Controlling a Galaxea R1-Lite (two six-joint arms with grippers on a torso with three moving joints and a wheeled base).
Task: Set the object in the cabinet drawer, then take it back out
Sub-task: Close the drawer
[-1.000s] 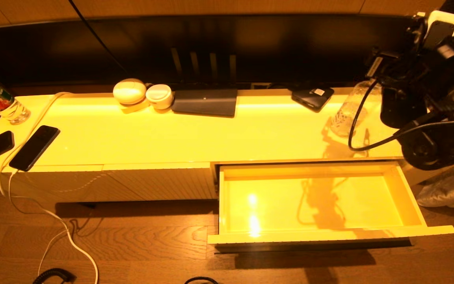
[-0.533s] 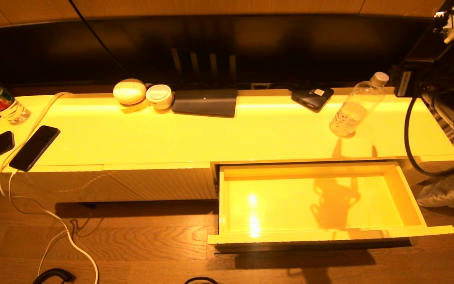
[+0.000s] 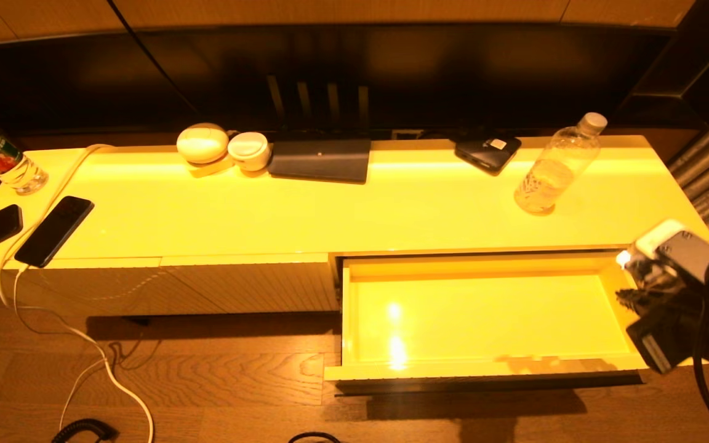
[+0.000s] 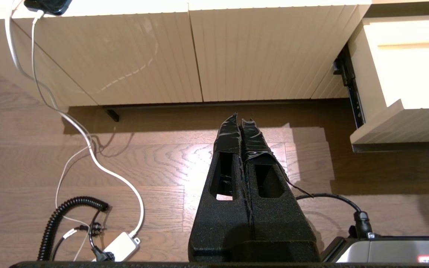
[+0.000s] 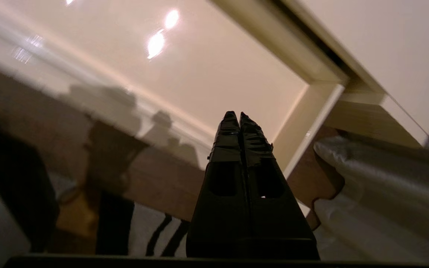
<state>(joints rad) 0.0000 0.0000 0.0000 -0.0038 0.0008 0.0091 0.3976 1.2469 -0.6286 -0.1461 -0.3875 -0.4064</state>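
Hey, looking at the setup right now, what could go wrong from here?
The drawer is pulled far out, and the right gripper, shut and empty, hangs by its right front corner; a swing might knock it. The water bottle stands upright near the cabinet top's right end, so a sideways bump could topple it. The left gripper is parked over the floor.

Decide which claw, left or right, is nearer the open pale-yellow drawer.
Right. The right claw hangs shut by the pale-yellow ribbed drawer at its right end; the left claw points at the wooden floor, off the drawer's left side.
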